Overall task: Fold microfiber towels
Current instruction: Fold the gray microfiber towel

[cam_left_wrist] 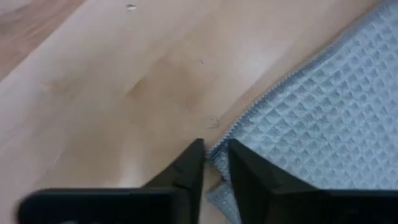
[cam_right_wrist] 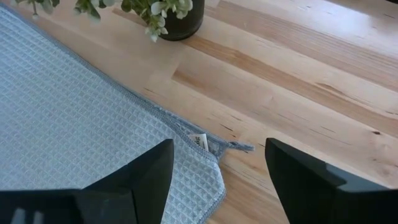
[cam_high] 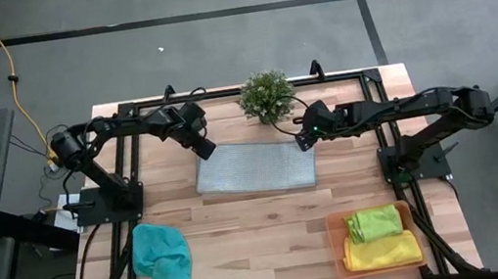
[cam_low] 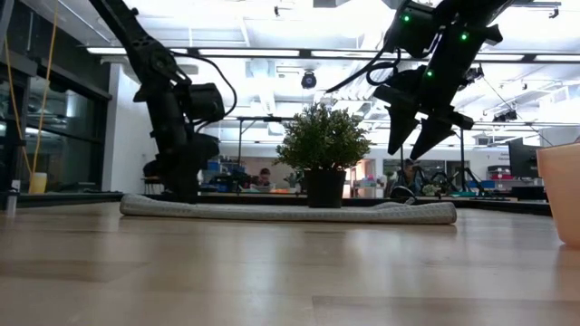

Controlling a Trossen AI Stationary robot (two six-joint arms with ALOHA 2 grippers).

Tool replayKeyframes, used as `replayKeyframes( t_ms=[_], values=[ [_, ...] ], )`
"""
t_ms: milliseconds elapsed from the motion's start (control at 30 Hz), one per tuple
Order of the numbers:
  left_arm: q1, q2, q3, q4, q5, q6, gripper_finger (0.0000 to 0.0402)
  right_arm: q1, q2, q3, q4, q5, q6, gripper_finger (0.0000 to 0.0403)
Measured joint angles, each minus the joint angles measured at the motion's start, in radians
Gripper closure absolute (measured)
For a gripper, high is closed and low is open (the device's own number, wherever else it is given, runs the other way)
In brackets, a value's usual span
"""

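The grey towel (cam_high: 255, 167) lies flat mid-table, long axis running arm to arm, the left gripper (cam_high: 205, 150) pinching its far-left corner while the right gripper (cam_high: 304, 140) hovers spread over its far-right corner.

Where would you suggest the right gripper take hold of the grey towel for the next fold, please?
Probably at the corner with the small label and loop, coming straight down from above. The grey towel lies flat on the table, so only edges and corners offer a pinch. The right gripper hangs open over that corner, while the left gripper is nearly shut on the opposite corner.
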Motion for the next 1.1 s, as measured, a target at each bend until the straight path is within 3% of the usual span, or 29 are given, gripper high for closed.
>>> replayKeyframes(
  t_ms=[133, 633, 733, 1100],
  values=[
    [-0.006, -0.027, 0.0, -0.021, 0.002, 0.024, 0.0394, 0.0, 0.0, 0.0, 0.0, 0.0, 0.0, 0.0158],
    [-0.08, -0.328, 0.0, -0.263, -0.019, 0.023, 0.0401, 0.0, 0.0, 0.0, 0.0, 0.027, 0.028, 0.0158],
    [-0.101, -0.329, -0.016, -0.243, -0.076, 0.006, 0.0401, 0.0, 0.0, 0.0, 0.0, 0.028, 0.027, 0.0158],
    [-0.103, -0.185, -0.062, -0.172, -0.134, -0.022, 0.0401, 0.0, 0.0, 0.0, 0.0, 0.028, 0.027, 0.0158]
  ],
)
